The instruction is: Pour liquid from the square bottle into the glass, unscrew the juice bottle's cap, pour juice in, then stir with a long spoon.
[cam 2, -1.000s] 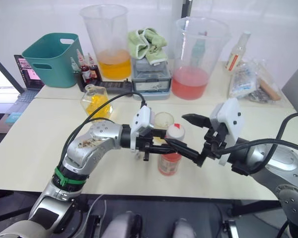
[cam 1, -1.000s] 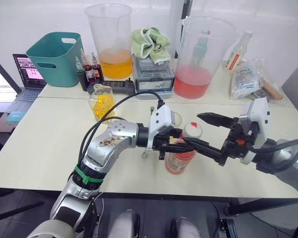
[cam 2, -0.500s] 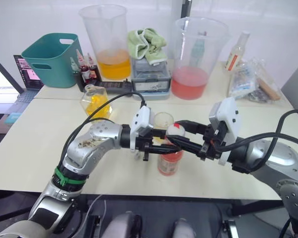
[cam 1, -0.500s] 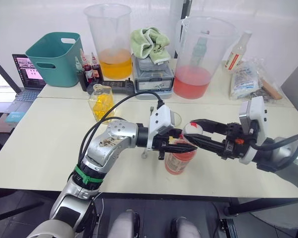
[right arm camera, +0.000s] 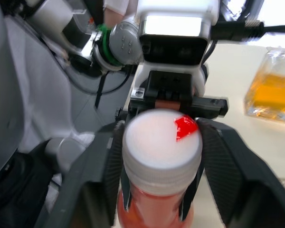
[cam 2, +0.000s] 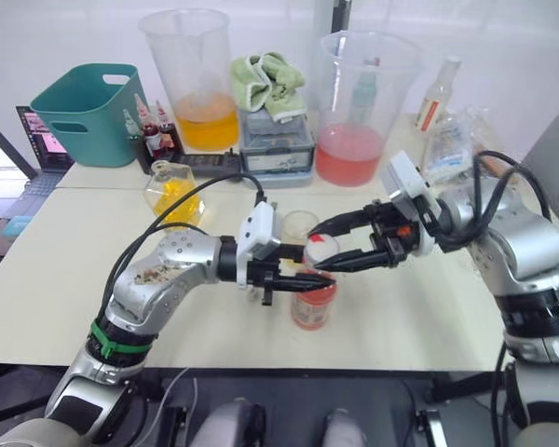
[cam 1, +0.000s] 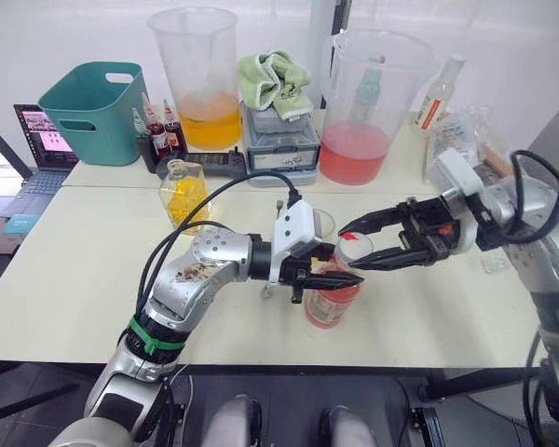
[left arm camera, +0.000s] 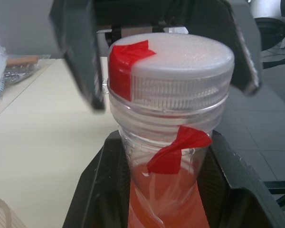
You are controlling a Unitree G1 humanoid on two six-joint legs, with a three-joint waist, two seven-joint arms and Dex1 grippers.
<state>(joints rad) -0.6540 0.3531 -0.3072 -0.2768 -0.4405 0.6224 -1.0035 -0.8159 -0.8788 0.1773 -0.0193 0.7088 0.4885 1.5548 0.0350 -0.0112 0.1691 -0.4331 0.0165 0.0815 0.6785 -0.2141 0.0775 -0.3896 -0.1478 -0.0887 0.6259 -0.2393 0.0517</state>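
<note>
Cap [left arm camera: 173, 64] sits screwed on; right end effector [right arm camera: 159, 156] is opening around it.

Test lab: desk [cam 1: 65, 270] carrying measuring pitchers [cam 1: 197, 79], dropper bottles [cam 1: 155, 130], a laptop [cam 1: 39, 149] at upper left.

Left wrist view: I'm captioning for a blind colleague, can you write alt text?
The juice bottle stands clamped between the left gripper fingers, its white cap marked with red tape. The right gripper fingers flank the cap, open.
</note>
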